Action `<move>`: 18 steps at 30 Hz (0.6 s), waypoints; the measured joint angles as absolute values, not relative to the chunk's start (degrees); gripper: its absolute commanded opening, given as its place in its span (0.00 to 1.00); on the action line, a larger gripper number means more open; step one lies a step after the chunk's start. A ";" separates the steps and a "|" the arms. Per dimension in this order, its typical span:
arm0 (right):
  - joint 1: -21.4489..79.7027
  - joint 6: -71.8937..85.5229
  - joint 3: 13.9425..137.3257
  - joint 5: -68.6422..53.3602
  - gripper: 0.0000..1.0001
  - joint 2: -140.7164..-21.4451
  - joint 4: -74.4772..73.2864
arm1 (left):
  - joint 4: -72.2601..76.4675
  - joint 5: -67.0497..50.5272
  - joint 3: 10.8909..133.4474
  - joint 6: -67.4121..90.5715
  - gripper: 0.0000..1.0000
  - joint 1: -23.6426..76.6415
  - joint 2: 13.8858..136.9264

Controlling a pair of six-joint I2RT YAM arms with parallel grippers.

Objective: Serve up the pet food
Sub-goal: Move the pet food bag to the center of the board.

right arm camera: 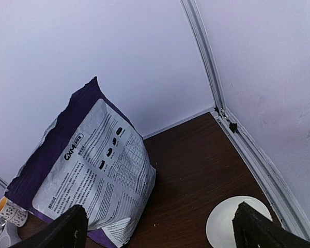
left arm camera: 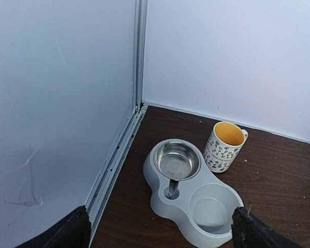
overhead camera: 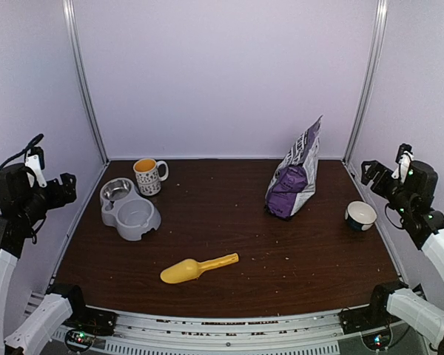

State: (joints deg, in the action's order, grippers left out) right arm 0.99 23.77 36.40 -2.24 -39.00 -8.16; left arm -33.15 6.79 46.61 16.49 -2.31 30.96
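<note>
Purple-and-white pet food bag [overhead camera: 294,181] stands leaning, right of centre on the brown table [overhead camera: 229,229]. Yellow scoop [overhead camera: 198,268] lies near the front. Grey double bowl [overhead camera: 129,209] and mug [overhead camera: 148,176] sit back left. Left gripper [overhead camera: 65,188] and right gripper [overhead camera: 368,171] hang raised at the sides, jaws spread wide, holding nothing.

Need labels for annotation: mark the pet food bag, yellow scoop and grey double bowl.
pet food bag [overhead camera: 288,188]: top external view, purple lower front.
yellow scoop [overhead camera: 185,271]: top external view, its cup.
grey double bowl [left arm camera: 186,185]: left wrist view, deck between wells.
</note>
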 measured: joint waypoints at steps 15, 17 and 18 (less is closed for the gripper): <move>0.99 23.94 51.00 0.34 1.00 -37.30 -21.08 | -28.23 1.74 39.38 18.11 0.89 -2.31 21.23; 0.99 24.23 53.84 0.10 0.99 -37.34 -23.24 | -27.62 -1.83 41.45 18.13 0.88 -2.31 25.02; 0.99 24.56 55.42 -0.32 0.98 -37.60 -24.25 | -26.92 -4.14 43.27 18.13 0.88 -2.09 28.03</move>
